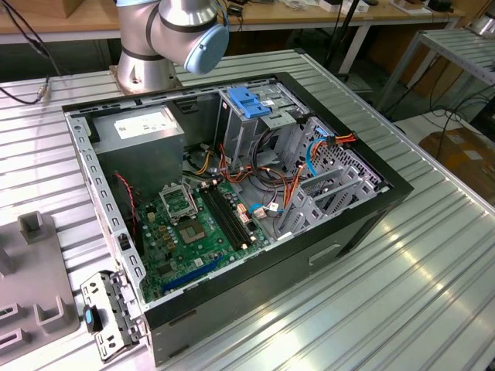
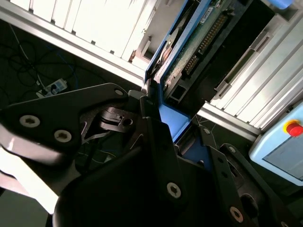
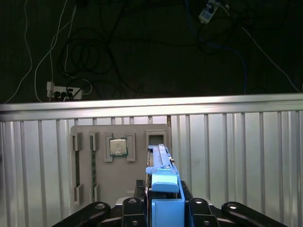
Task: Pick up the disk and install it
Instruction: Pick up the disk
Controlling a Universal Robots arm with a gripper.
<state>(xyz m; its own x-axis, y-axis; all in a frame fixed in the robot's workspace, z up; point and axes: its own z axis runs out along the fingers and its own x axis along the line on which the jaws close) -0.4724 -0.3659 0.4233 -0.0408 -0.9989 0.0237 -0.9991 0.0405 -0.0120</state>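
In the first wrist view the disk appears edge-on, with a blue side rail facing the camera. My gripper is shut on it, one black finger on each side of the blue rail. The second wrist view shows the disk's green circuit board and connector row, with the gripper clamped at its near end. The disk's far end lines up with a slot of the grey holder plate; I cannot tell whether they touch. In the exterior view the open computer case lies on the ribbed metal table, with a drive cage topped in blue plastic.
A processor chip sits in the holder plate. Inside the case are the grey power-supply box, the green motherboard and loose orange and blue cables. The arm's base stands behind the case. A metal bracket lies at the case's near corner.
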